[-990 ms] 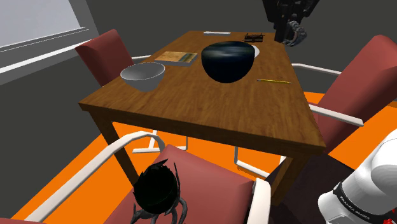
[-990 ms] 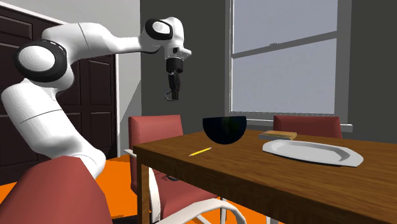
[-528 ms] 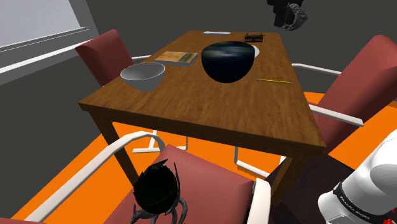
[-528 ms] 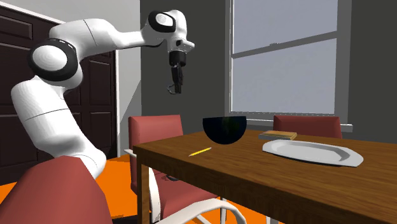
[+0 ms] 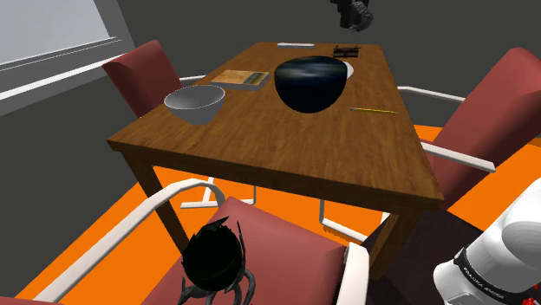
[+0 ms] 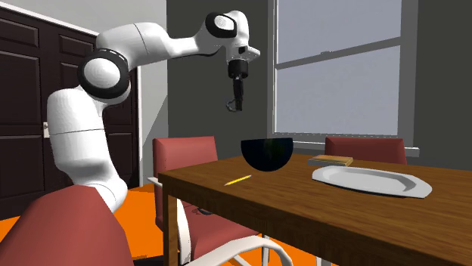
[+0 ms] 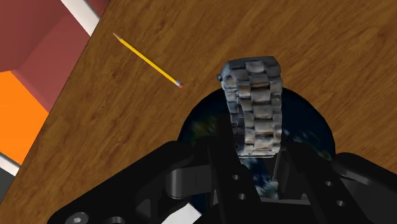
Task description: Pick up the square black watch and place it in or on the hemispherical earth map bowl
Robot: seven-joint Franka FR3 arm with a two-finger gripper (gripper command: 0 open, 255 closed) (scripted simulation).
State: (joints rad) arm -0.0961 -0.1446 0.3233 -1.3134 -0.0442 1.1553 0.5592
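Gripper [image 6: 236, 104] is clamped on the watch [image 7: 253, 105]. In the wrist view the grey metal link band stands up from between the two fingers. The square black face isn't visible from here, only the bracelet.

The hand sits high, at the top edge of the shoulder view right of centre, and upper middle of the second exterior view. That puts it well above the wooden table [image 5: 286, 147].

The wrist camera looks straight down, and the dark earth-map bowl [image 7: 308, 127] lies below, not yet directly under the watch. My read is carry height, held up to clear the rim before lowering. Pinching across the band leaves the watch hanging free below the fingers, so it should drop cleanly on release.

The pencil [image 7: 147, 60] lies just beside the bowl, apart from it and out of the drop path. The grey bowl [image 5: 195, 102] and book [image 5: 241, 78] are at centre-left of the shoulder view, and the white oval plate [image 6: 371, 181] is at right of the second exterior view. All are away from the gripper.

No brand, label or legible text on any of the objects. The book cover and watch links show none.

Remaining: move over the bowl, descend, release.
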